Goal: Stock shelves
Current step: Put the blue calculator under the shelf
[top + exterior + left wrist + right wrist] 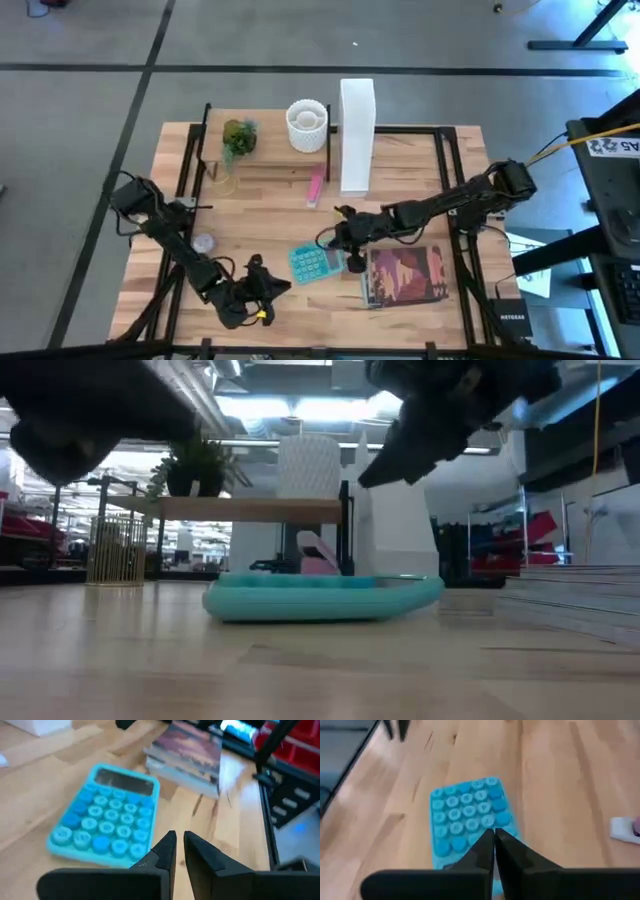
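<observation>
High view: left arm runs from the table's left edge down to the near edge, left gripper (262,283) low over bare wood just left of the calculator (312,263), jaws nearly together with only a thin gap, holding nothing. Right arm stretches from the right side toward the middle, right gripper (333,236) hanging above the calculator's far edge, jaws together, nothing between them. Shelves (280,165) stand at the table's (260,215) far side, left of centre. Count: one teal calculator, flat on the table between the grippers; one small plant (238,137) and one white ribbed cup (307,125) at the shelves; one tall white file box (357,135) just right of them; one pink item (314,188) in front; one book stack (403,275) right of the calculator; one small round thing (203,242) near the left arm.
</observation>
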Robot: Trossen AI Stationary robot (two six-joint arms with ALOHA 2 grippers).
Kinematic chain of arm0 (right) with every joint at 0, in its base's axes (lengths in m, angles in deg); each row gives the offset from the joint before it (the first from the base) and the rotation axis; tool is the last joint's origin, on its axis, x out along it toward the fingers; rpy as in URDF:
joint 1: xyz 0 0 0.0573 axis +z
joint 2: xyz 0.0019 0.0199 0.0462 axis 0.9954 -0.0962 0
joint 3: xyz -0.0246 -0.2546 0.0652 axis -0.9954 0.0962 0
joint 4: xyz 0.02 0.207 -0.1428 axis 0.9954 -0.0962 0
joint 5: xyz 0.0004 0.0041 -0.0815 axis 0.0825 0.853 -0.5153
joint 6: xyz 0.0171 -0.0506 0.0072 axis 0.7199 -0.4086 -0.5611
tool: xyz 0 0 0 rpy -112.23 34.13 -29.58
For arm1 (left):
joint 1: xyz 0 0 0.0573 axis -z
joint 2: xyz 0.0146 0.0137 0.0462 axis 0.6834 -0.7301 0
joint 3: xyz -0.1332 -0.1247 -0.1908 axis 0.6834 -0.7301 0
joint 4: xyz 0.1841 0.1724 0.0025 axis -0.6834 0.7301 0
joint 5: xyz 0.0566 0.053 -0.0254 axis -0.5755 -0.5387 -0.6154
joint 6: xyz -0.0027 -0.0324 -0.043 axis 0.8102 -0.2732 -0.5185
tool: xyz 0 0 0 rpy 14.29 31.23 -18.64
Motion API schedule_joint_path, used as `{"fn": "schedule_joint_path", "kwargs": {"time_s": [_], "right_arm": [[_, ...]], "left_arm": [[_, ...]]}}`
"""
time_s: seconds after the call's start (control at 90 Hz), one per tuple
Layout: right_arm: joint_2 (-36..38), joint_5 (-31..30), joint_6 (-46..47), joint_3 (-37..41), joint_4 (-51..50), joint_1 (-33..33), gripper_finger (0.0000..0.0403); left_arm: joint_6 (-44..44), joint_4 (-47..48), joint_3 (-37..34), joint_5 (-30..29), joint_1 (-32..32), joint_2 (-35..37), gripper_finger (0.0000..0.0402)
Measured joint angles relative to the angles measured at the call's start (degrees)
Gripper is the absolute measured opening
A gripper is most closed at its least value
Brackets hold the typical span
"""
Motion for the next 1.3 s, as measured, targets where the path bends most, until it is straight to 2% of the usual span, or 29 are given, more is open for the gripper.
{"fn": "schedule_joint_path", "kwargs": {"time_s": [0.111, 0.189, 0.322, 0.444, 0.556, 0.656, 0.811, 1.078, 1.189, 1.3], "right_arm": [[-0.53, 1.19, -7.31, -0.03, -5.17, 2.66, 0.0017], [-1.23, -1.73, -11.22, 0.03, -9.59, 5.17, 0.0045], [-2.45, -9.49, -10.08, 0.11, -9.6, 7.69, 0.0125], [-4.96, -10.87, -8.99, 0.12, -9.02, 7.18, 0.0211], [-8.69, -12.53, -15.55, 0.11, -8.28, 6.79, 0.0275], [-11.6, -17.93, -20.37, -0.07, -6.91, 7.43, 0.0303], [-13.07, -24.93, -25.62, -0.24, -2.66, 9.37, 0.0305], [-14.21, -30.25, -36.57, -0.11, 8.59, 11.0, 0.0262], [-14.52, -33.58, -35.99, -0.02, 9.85, 10.96, 0.0221], [-14.57, -36.7, -34.49, -0.17, 7.39, 10.91, 0.0154]], "left_arm": [[-3.03, 4.26, -0.02, 2.27, -1.79, -1.32, 0.0025], [-5.0, 6.25, 0.02, 3.7, -3.34, -1.99, 0.0035], [-6.33, 8.11, -0.02, 5.82, -6.47, -3.26, 0.0059], [-6.34, 7.78, -0.03, 9.15, -9.24, -4.67, 0.0073], [-6.43, 7.06, 0.11, 10.63, -10.9, -5.7, 0.0077], [-6.41, 6.9, 0.13, 10.95, -11.71, -6.13, 0.0077], [-6.19, 6.9, 0.11, 11.08, -12.13, -6.25, 0.0077], [-6.04, 6.75, -0.03, 10.43, -12.48, -6.57, 0.0077], [-6.12, 7.11, -0.13, 10.57, -12.4, -6.65, 0.0077], [-5.76, 7.27, -0.13, 11.73, -11.96, -6.47, 0.0077]]}}
